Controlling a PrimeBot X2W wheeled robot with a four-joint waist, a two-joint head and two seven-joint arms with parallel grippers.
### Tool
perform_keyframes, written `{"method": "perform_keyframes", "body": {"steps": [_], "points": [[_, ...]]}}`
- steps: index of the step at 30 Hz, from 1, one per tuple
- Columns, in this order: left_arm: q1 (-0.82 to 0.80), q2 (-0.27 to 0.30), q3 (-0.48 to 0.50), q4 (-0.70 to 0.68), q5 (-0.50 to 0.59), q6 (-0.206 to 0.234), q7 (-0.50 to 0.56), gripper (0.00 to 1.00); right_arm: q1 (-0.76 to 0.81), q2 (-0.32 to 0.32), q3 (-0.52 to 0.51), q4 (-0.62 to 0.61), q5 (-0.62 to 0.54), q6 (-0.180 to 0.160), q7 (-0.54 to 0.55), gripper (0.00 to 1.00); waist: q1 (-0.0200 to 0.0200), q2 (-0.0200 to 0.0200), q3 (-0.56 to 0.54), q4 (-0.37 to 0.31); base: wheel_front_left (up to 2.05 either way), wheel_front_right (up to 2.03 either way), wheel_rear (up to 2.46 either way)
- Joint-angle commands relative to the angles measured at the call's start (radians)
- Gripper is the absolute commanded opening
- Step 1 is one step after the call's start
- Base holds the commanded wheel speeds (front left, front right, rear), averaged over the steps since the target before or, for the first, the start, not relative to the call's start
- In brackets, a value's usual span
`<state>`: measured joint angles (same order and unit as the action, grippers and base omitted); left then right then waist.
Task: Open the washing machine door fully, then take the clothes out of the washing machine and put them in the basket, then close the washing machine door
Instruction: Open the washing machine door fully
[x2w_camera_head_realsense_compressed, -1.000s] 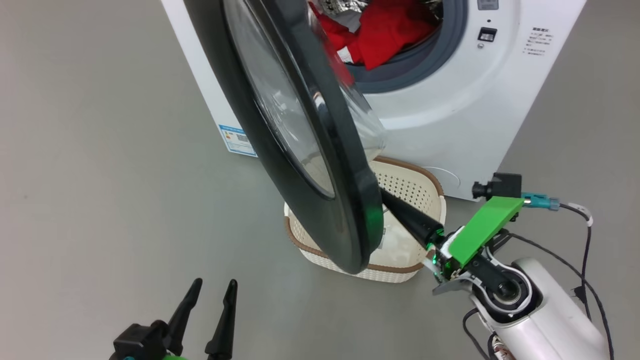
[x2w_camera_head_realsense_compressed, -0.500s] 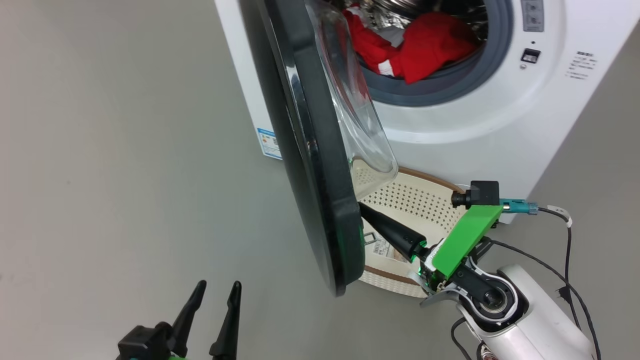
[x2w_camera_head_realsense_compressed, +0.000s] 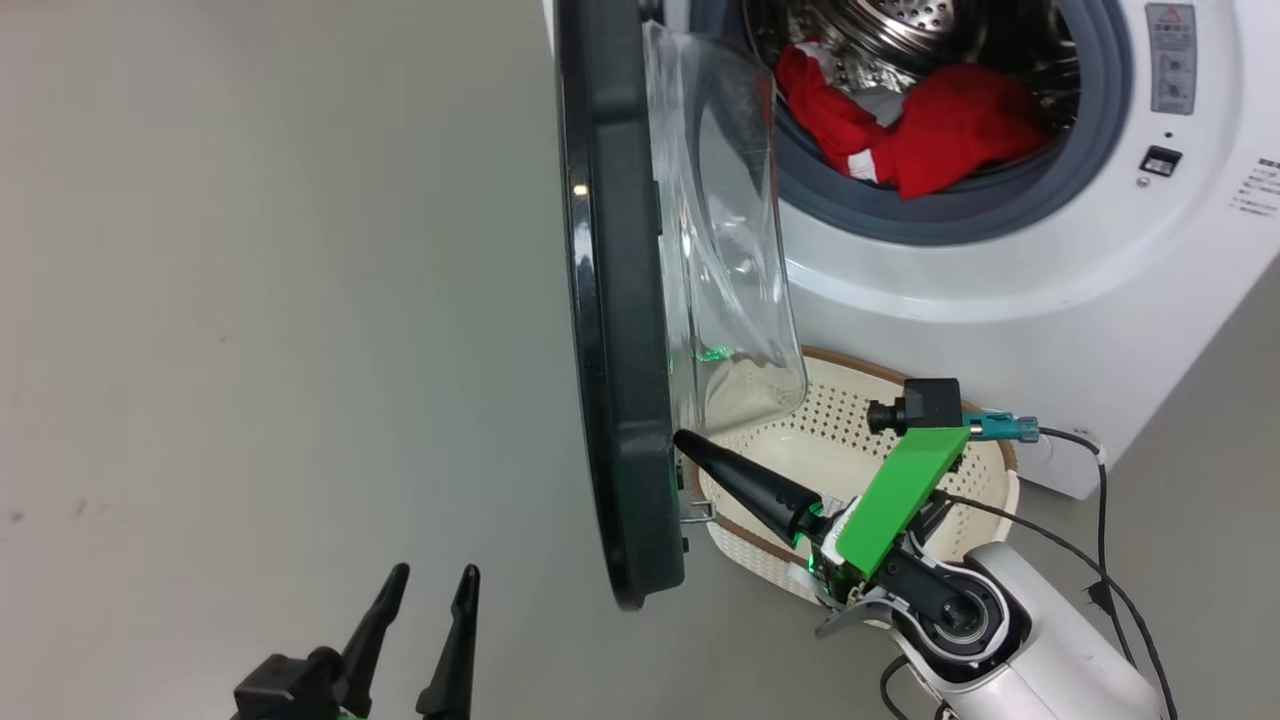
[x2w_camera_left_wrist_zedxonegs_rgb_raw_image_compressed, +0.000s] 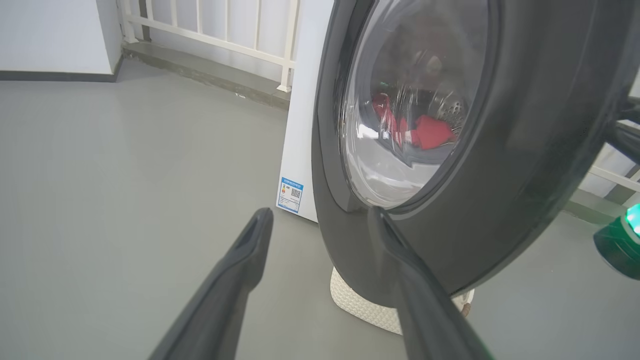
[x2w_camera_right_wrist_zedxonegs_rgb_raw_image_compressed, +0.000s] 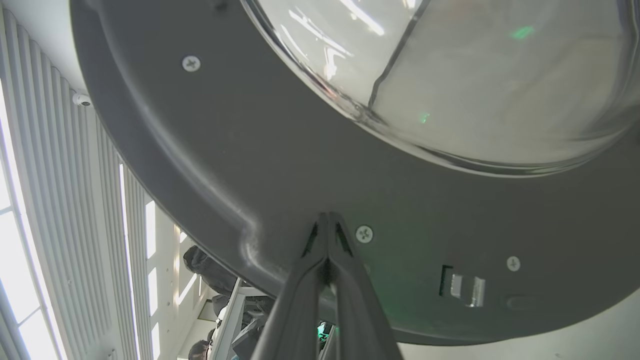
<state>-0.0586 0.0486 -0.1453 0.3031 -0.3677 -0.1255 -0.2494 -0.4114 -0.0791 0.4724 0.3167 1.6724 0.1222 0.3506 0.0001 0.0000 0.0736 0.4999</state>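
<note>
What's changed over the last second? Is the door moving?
The door has swung wider, now edge-on in the head view, with the shut right gripper pushing on its inner rim and following it. The head camera has turned too, so the shift of the machine in frame is no move. Unchanged: left gripper open and idle, clothes inside the machine, basket below the door.

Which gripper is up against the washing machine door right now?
The right gripper: its fingers are shut together, with the tips against the inner side of the washing machine door near its lower edge. The left gripper has spread fingers and hangs clear of the door.
</note>
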Motion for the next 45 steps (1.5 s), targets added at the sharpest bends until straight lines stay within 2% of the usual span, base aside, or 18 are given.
{"method": "perform_keyframes", "body": {"steps": [1,23,24,26,27,28,36,45], "points": [[0.000,0.008,0.038,-0.021,0.015,-0.005,-0.012,1.00,-0.005,0.029,0.028,-0.036,0.011,0.008,-0.005,0.00,-0.0001,0.0000,-0.009,0.021,0.00,0.00,0.00],[0.016,0.002,0.104,-0.066,0.024,-0.005,-0.012,1.00,-0.076,0.029,0.119,-0.017,0.060,0.008,-0.043,0.00,-0.0001,0.0000,0.012,0.038,0.00,0.00,0.00],[0.015,0.002,0.104,-0.066,0.023,-0.005,-0.012,1.00,-0.075,0.029,0.117,-0.012,0.055,0.008,-0.047,0.09,-0.0001,0.0000,0.012,0.037,0.00,0.00,0.00],[0.014,0.002,0.102,-0.064,0.022,-0.005,-0.012,1.00,-0.069,0.029,0.109,-0.006,0.047,0.008,-0.054,0.47,-0.0001,0.0000,0.011,0.036,0.00,0.00,0.00],[0.013,0.002,0.100,-0.062,0.022,-0.005,-0.012,1.00,-0.065,0.029,0.103,-0.002,0.043,0.008,-0.058,0.84,-0.0001,0.0000,0.010,0.035,0.00,0.00,0.00],[0.012,0.002,0.097,-0.061,0.023,-0.005,-0.012,1.00,-0.060,0.029,0.097,0.002,0.039,0.008,-0.062,1.00,-0.0001,0.0000,0.009,0.034,0.00,0.00,0.00],[0.004,0.002,0.075,-0.043,0.029,-0.005,-0.012,1.00,0.000,0.028,0.047,0.034,-0.023,0.008,-0.092,1.00,-0.0001,0.0000,-0.006,0.025,0.00,0.00,0.00],[0.003,0.008,0.083,-0.037,0.030,-0.005,-0.012,1.00,0.097,-0.004,0.010,0.062,-0.075,0.008,-0.117,1.00,-0.0001,0.0000,-0.012,-0.012,0.00,0.00,0.00]]}}
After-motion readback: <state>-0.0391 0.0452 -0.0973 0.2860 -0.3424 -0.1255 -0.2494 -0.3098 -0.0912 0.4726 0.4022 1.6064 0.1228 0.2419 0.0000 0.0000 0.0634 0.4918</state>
